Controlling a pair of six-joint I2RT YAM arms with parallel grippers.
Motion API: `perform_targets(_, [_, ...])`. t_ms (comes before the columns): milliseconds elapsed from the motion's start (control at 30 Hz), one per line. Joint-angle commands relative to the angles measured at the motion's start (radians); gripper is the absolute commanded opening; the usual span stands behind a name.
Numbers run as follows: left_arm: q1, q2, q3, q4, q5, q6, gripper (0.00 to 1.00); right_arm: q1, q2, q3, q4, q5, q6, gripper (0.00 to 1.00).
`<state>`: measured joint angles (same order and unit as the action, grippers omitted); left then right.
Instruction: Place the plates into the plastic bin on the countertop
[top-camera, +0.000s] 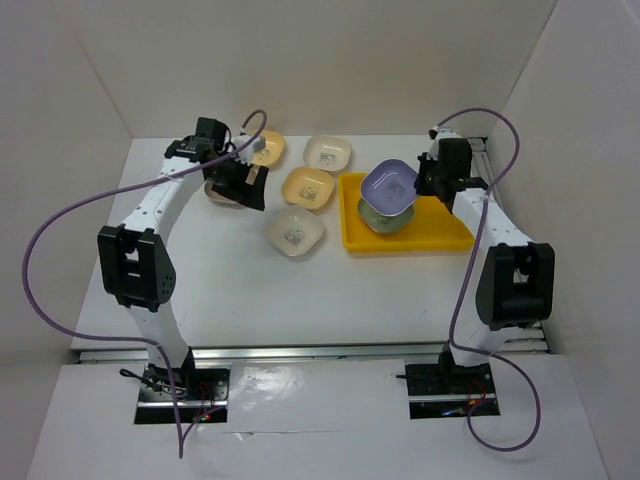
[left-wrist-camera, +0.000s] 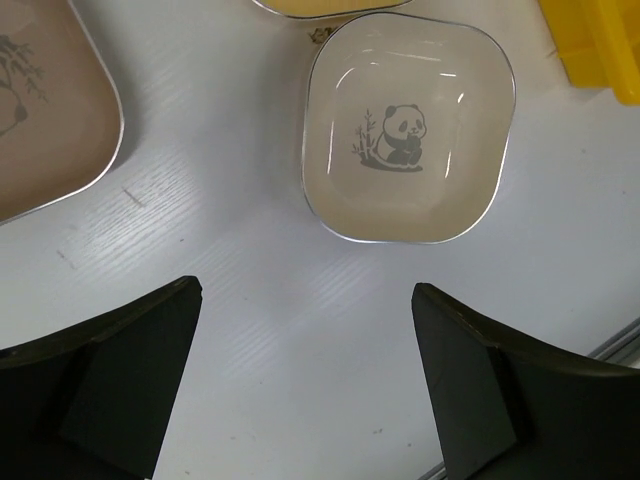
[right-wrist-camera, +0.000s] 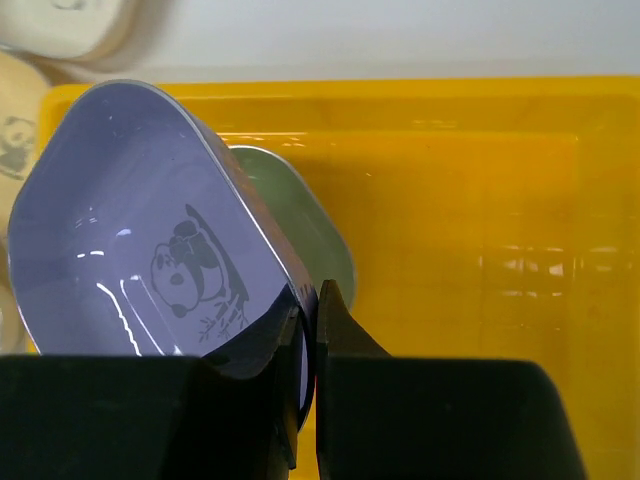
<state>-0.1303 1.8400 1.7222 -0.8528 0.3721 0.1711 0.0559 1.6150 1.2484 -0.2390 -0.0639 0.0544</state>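
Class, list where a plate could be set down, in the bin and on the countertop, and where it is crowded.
Bin: right half, from the green plate to its right wall, is bare. Countertop: bare near strip short of the cream plate. Crowded: plates around the left tool.

Lavender plate showing glossy smooth glaze, light streaks reflecting. Yellow plastic bin shining glossy. Cream plate gleaming, thin metallic-looking rim. White desk looking matt, faintly grained, scuffed. Black fingers appearing matt hard plastic.
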Motion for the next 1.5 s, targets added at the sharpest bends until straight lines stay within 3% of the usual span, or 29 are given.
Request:
perform_targets(0, [-0.043, 0.024, 0.017, 0.052, -0.1, -0.051, 1.0, -0.039, 0.057, 0.011, 0.047, -0.017, 0.004, 0.0])
perform_targets(233, [-0.043, 0.054, -0.03, 0.064, -0.099, -0.051, 1.0, -0.05, 0.12, 0.031, 0.107, -0.056, 0.015, 0.01])
perform_targets(367, [-0.043, 0.054, -0.082, 0.095, -0.108, -0.051, 1.0, -0.05, 0.143, 0.055, 0.119, -0.094, 0.036, 0.18])
perform_targets(400, [-0.043, 0.054, -0.098, 0.095, -0.108, -0.051, 1.0, -0.05, 0.152, 0.065, 0.128, -0.103, 0.045, 0.3])
perform_targets(433, [-0.043, 0.054, -0.098, 0.104, -0.12, -0.051, 1.0, -0.05, 0.152, 0.08, 0.129, -0.103, 0.045, 0.6])
perform_targets(533, [-0.043, 0.054, -0.119, 0.113, -0.13, -0.051, 1.0, -0.025, 0.143, 0.106, 0.129, -0.082, 0.045, 1.0])
perform_targets(833, [-0.043, 0.142, -0.127, 0.147, -0.095, -0.071, 1.0, 0.021, 0.063, 0.152, 0.09, -0.076, 0.044, 1.0])
perform_targets(1067, [-0.043, 0.263, -0.053, 0.147, -0.026, -0.09, 1.0, 0.055, 0.01, 0.045, 0.081, -0.085, 0.024, 1.0])
perform_targets(1233, [-0.052, 0.306, -0.035, 0.146, -0.059, -0.099, 0.97, 0.073, -0.013, 0.013, 0.081, -0.094, 0.024, 1.0])
perform_targets(1333, [-0.052, 0.306, -0.059, 0.169, -0.07, -0.108, 0.87, 0.082, -0.014, 0.013, 0.081, -0.094, 0.024, 1.0])
perform_targets(1367, [-0.052, 0.306, -0.096, 0.193, -0.07, -0.108, 0.59, 0.082, -0.014, 0.023, 0.081, -0.094, 0.024, 1.0])
perform_targets(1400, [-0.052, 0.289, -0.117, 0.205, -0.079, -0.108, 0.39, 0.082, -0.014, 0.023, 0.081, -0.105, 0.024, 1.0])
perform_targets(1433, [-0.052, 0.28, -0.136, 0.215, -0.079, -0.108, 0.26, 0.093, -0.004, 0.034, 0.081, -0.105, 0.024, 1.0])
perform_targets(1467, [-0.052, 0.269, -0.15, 0.215, -0.093, -0.108, 0.2, 0.093, -0.004, 0.034, 0.081, -0.115, 0.024, 1.0])
